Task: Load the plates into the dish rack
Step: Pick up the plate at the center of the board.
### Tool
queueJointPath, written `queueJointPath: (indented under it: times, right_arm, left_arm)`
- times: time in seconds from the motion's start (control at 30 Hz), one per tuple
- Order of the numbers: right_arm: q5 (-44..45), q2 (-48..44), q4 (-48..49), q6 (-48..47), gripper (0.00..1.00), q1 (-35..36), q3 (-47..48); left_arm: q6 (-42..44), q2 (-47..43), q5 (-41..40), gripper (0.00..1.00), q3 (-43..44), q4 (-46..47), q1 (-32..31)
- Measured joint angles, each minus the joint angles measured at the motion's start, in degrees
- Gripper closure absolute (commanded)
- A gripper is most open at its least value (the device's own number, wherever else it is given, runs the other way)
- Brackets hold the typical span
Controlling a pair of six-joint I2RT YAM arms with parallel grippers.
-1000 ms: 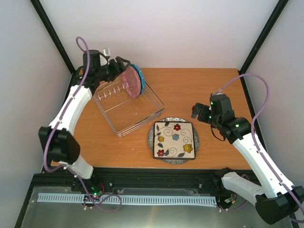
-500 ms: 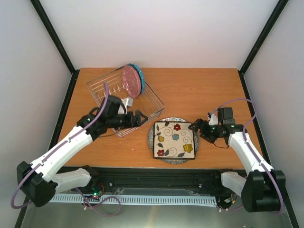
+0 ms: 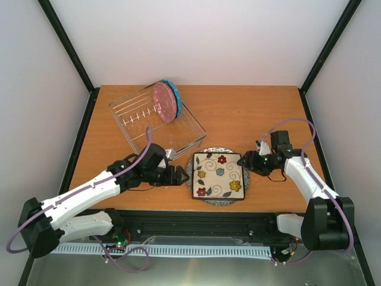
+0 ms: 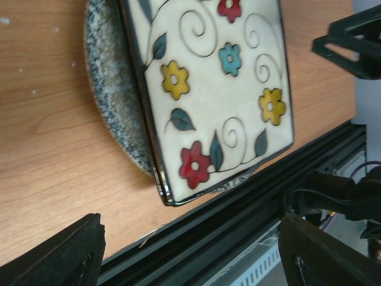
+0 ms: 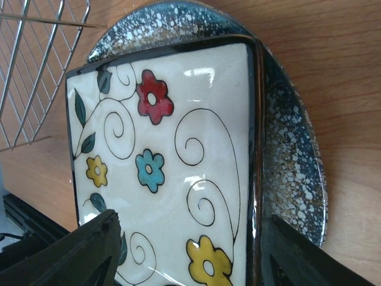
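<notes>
Right tool (image 5: 190, 262), jaws apart and clamped on nothing; one finger stands over the face of the square flowered plate (image 3: 218, 174), the other outside its right rim. Left tool (image 3: 178, 176), jaws spread wide and empty, sits low over the tabletop (image 3: 250, 113), just beside the plate's opposite edge. The square plate lies flat on the grey speckled plate (image 5: 294, 173); the stack sits near the front of the tabletop, between the two tools. The dish rack (image 3: 136, 121) sits at the far left, its near corner close to the stack; the pink and blue plates stand on edge at its far end. Step in hand, by judgement: taking the square plate off the stack; two plates are racked and the stack is not yet loaded. The next move calls for the right tool to close on the dark rim alone, clear of the grey plate beneath; the left tool probably serves as a stop against sliding; then a lift, a turn to upright, and a slot between free tines.
</notes>
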Motion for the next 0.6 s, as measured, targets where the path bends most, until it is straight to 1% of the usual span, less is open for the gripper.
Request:
queueJointPath:
  times: [0.03,0.17,0.27,0.43,0.6]
  right_arm:
    - [0.1,-0.5,-0.1,-0.2,0.38,0.0,0.0]
    - [0.5,-1.2,-0.7,-0.3,0.45,0.0,-0.3]
    - [0.9,-1.2,-1.0,-0.4,0.51,0.0,-0.5]
    - [1.1,-1.0,-0.9,-0.1,0.51,0.0,-1.2]
    - [1.4,-0.9,-0.9,0.0,0.51,0.0,-2.1]
  left_arm:
    - [-0.2,0.0,-0.2,0.21,-1.0,0.6,0.0]
    - [-0.6,0.4,-0.1,0.22,-5.3,3.3,0.0]
    - [-0.5,3.6,0.5,0.23,-6.1,5.5,0.0]
    - [0.7,10.1,2.4,0.23,-5.3,9.9,0.0]
    - [2.9,14.7,2.8,0.23,-0.7,11.8,-0.1]
